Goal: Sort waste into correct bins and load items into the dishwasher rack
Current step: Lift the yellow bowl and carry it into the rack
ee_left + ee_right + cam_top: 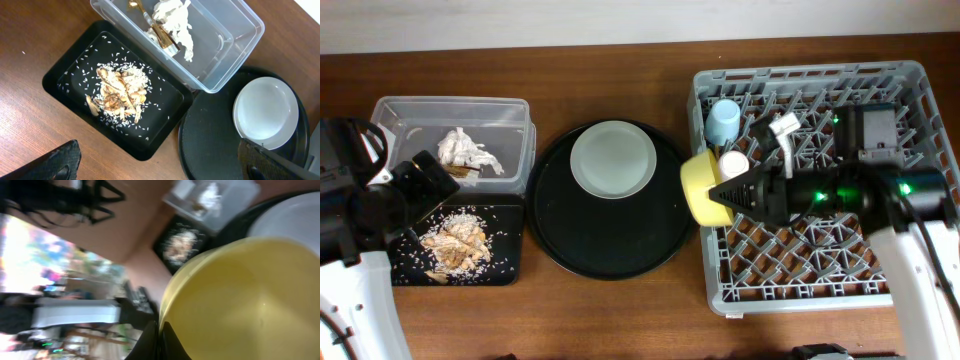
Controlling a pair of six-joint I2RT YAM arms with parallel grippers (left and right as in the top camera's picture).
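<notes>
No legible text, label or number in any view.

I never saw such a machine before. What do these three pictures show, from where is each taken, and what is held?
Two robot arms work at a wooden table. One picture looks down from above; the other two come from cameras on the wrists. The right tool is shut on a yellow bowl at the edge of the grey rack; a blue cup sits inside. The left tool hangs open near a shallow black tray of food scraps. Beside it, a clear tub holds a tissue and a wrapper. A pale plate lies on a round black tray.
</notes>
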